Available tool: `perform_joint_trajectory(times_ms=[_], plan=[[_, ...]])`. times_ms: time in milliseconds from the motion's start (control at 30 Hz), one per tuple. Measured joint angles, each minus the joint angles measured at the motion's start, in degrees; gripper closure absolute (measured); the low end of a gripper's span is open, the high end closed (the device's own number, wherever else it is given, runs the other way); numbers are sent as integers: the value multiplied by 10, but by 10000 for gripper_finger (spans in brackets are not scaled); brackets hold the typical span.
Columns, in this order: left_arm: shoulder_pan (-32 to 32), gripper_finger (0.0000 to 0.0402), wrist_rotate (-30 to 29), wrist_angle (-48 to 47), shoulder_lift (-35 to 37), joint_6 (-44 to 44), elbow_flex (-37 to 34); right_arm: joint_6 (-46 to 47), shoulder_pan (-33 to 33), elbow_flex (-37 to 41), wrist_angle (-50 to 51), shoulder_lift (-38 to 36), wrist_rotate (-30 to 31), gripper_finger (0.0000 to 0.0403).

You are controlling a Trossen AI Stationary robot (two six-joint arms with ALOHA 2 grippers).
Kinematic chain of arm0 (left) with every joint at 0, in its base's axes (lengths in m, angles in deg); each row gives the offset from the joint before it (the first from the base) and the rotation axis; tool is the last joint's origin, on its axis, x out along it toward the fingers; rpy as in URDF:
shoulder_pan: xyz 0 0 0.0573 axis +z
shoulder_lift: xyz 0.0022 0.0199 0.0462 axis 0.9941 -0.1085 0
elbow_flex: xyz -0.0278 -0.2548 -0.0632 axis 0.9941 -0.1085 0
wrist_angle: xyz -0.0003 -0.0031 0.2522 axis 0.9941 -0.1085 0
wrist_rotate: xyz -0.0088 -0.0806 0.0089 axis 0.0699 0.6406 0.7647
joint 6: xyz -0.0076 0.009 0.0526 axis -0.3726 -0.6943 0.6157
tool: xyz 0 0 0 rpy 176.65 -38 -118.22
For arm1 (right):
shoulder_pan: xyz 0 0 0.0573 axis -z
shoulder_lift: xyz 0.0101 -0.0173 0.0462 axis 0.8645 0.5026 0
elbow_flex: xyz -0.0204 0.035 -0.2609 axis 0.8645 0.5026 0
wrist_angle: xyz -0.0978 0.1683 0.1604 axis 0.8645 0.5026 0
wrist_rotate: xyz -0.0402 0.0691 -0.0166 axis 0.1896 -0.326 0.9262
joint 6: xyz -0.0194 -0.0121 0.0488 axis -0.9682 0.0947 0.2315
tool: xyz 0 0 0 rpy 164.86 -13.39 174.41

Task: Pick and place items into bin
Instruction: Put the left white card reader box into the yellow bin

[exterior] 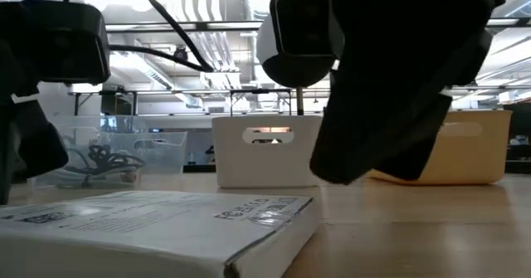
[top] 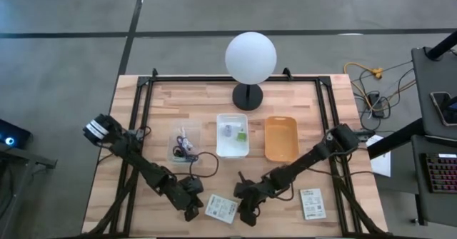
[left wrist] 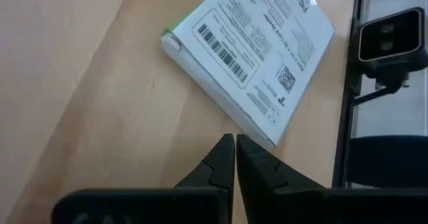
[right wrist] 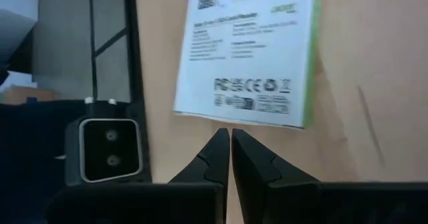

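Grippers, left gripper (left wrist: 235, 140) and right gripper (right wrist: 231, 136), both pinched closed and empty, flanked the white packet (top: 221, 208) near the table's front edge (top: 143, 233).

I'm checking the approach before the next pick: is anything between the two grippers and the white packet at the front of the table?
Nothing visible. The packet lies flat on bare wood, with the left gripper right beside one edge and the right gripper beside the opposite edge. Both are shut, their tips nearly at the packet's edges in the wrist views.
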Motion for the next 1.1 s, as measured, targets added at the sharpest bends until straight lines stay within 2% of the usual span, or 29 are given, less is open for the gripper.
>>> perform_joint_trajectory(times_ms=[267,600,733,933,1100], plan=[[8,402,-2,0,-17,0,1,2,3,2,-9,-1,7,394],[17,402,-2,54,-40,2,1,22,6,3,-64,32,19,394],[17,402,-1,62,-40,3,2,12,10,3,-54,33,19,394],[20,402,5,136,-39,42,1,0,10,10,-48,31,13,394],[28,402,4,148,-31,62,2,-16,10,14,-35,30,5,394]])
